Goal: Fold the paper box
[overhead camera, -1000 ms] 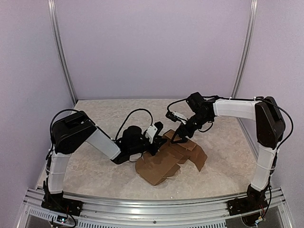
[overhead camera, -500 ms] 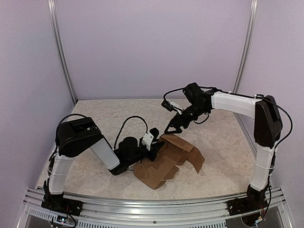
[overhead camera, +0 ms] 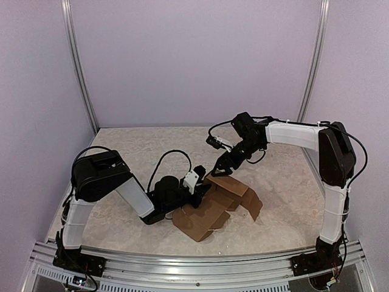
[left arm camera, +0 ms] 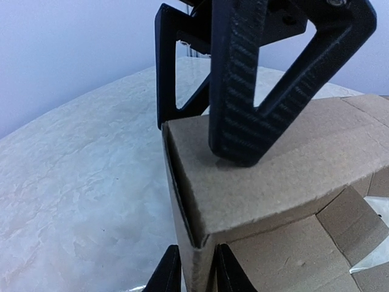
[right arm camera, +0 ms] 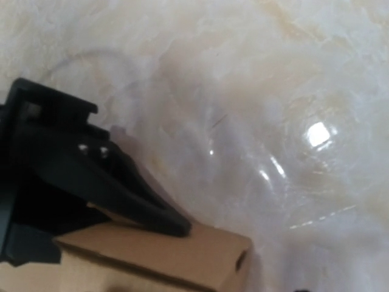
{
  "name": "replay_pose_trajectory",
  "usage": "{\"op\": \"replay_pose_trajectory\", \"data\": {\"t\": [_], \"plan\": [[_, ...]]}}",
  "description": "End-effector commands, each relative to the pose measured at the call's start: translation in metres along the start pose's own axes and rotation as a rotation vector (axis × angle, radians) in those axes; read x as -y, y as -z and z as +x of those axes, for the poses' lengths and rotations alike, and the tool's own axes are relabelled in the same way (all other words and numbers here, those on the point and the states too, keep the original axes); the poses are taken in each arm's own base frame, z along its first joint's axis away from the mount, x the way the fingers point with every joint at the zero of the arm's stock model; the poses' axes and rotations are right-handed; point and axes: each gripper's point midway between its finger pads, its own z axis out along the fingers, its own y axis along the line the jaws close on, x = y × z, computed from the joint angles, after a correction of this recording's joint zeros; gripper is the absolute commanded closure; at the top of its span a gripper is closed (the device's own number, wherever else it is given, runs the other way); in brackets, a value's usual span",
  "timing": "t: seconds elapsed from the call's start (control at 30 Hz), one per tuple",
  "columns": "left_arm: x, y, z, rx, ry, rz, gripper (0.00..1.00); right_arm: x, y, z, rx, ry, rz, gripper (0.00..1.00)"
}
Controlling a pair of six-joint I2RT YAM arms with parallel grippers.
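Note:
The paper box (overhead camera: 216, 204) is brown cardboard, partly folded, lying mid-table with flaps spread to the right. My left gripper (overhead camera: 202, 185) lies low at its left side. In the left wrist view its fingertips (left arm camera: 167, 275) are shut on an upright wall of the paper box (left arm camera: 292, 182) at a corner. My right gripper (overhead camera: 217, 171) reaches down from behind, open. One finger (left arm camera: 240, 121) rests its tip on the box's top panel, and the other stands past the far edge. In the right wrist view a black finger (right arm camera: 140, 207) lies on a brown panel (right arm camera: 182, 252) with a slot.
Marbled tabletop (overhead camera: 134, 152) inside lilac walls, with aluminium posts at the back corners (overhead camera: 82, 91). A black cable (overhead camera: 173, 155) loops above the left wrist. An aluminium rail (overhead camera: 194, 267) runs along the near edge, with the arm bases on it.
My right gripper rose a little, shifted slightly back and left, then came down on the box's rear panel. My left gripper slid slightly nearer, and the box shifted with it.

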Motion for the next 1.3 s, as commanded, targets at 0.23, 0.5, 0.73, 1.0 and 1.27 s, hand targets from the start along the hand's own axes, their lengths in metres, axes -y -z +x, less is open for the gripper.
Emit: {"op": "replay_pose_trajectory", "data": {"t": [0.23, 0.5, 0.73, 1.0, 1.27], "plan": [[0.001, -0.019, 0.017, -0.11, 0.013, 0.026, 0.85, -0.015, -0.002, 0.016, -0.021, -0.04, -0.079, 0.31], [-0.001, -0.034, 0.014, -0.076, 0.005, 0.016, 0.91, -0.017, -0.002, 0.017, -0.022, -0.055, -0.092, 0.31], [-0.004, -0.028, 0.009, -0.052, 0.003, -0.019, 0.95, -0.001, 0.019, 0.015, -0.015, -0.055, -0.01, 0.22], [-0.008, -0.036, 0.004, -0.029, 0.002, -0.039, 0.78, -0.011, 0.018, 0.036, -0.052, -0.099, -0.096, 0.25], [-0.011, -0.05, 0.003, 0.005, -0.003, 0.012, 0.82, -0.009, 0.011, 0.035, -0.061, -0.101, -0.123, 0.31]]}}
